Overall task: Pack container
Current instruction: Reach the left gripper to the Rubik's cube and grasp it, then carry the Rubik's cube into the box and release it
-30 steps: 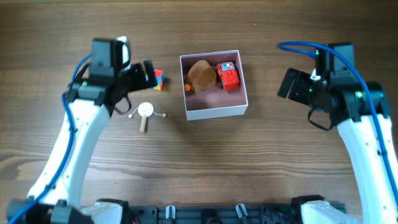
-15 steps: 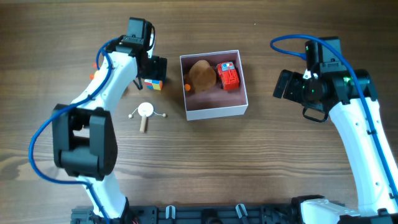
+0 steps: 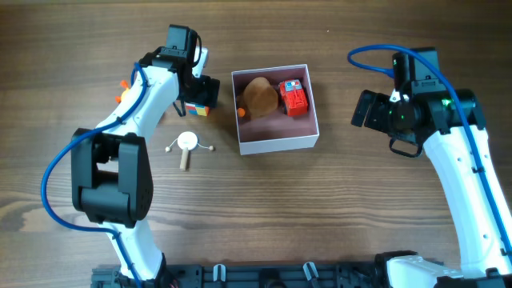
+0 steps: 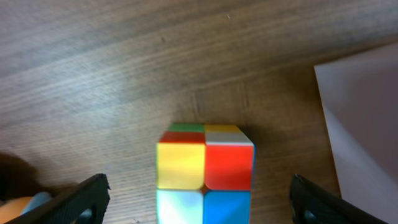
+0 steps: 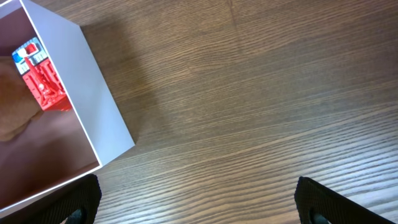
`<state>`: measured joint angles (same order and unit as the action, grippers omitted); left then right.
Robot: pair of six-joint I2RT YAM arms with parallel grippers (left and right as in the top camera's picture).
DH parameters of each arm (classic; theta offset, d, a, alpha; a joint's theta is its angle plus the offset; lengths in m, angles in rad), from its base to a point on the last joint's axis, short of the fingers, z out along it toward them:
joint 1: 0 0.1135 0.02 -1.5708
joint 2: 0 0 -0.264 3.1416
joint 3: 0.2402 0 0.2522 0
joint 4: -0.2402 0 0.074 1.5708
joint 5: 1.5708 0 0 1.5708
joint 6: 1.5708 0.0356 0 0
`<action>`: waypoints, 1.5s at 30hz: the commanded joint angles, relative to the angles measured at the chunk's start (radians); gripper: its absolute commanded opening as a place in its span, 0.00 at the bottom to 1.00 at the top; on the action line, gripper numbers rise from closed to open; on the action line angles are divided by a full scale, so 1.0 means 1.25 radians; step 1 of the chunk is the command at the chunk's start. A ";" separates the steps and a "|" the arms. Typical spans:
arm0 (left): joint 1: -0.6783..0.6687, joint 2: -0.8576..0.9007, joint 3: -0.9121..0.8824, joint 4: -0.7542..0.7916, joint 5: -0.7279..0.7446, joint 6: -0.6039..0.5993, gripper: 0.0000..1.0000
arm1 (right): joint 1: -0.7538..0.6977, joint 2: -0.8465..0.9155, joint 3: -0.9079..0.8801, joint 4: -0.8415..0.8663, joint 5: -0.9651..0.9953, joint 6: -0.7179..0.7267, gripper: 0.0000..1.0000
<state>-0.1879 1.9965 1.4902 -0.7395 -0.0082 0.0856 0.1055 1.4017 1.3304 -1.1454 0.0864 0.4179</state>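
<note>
Found left pincer (image 4: pixel 199 198) spread wide and low over the cube (image 4: pixel 205 165), one finger on either side, nothing pinched. Found right pincer (image 5: pixel 199 199) likewise spread and empty above bare table (image 5: pixel 261 93). Judged the step in hand to be the pick-up of that cube, with the packing partly done. Placed the box (image 3: pixel 280 145) at mid-table, open-topped, white-walled and pink inside, just to the right of the left pincer and near the right pincer's left. Saw its left wall close beside the cube but apart from it. Noted within, along the far wall, a brown toy (image 3: pixel 260 96) with a red toy (image 3: pixel 293 97) touching it on the right; saw the near half of the floor bare. Reckoned the next move called for dropping straight down, closing squarely on two opposite faces of the cube, lifting clear of the wall and carrying right over the bare floor. Marked a white toy (image 3: pixel 186 144) on the table left of the box, not yet packed, and an orange bit (image 3: pixel 241 113) inside by the left wall.
</note>
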 commanded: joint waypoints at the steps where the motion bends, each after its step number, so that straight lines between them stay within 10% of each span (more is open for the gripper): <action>1: 0.005 0.035 0.012 -0.017 0.052 0.009 0.89 | -0.002 -0.001 -0.003 0.000 -0.004 0.001 1.00; 13: 0.005 0.062 0.012 -0.023 0.048 0.009 0.66 | -0.002 -0.001 -0.003 -0.001 -0.004 0.001 1.00; 29: 0.004 0.054 0.027 -0.029 -0.009 0.009 0.72 | -0.002 -0.001 -0.003 -0.015 -0.004 0.001 1.00; 45: -0.006 -0.039 0.108 -0.166 -0.009 -0.070 0.28 | -0.002 -0.001 -0.003 -0.016 -0.004 0.000 1.00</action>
<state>-0.1890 2.0583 1.5398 -0.8997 -0.0174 0.0803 0.1055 1.4017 1.3304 -1.1641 0.0864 0.4179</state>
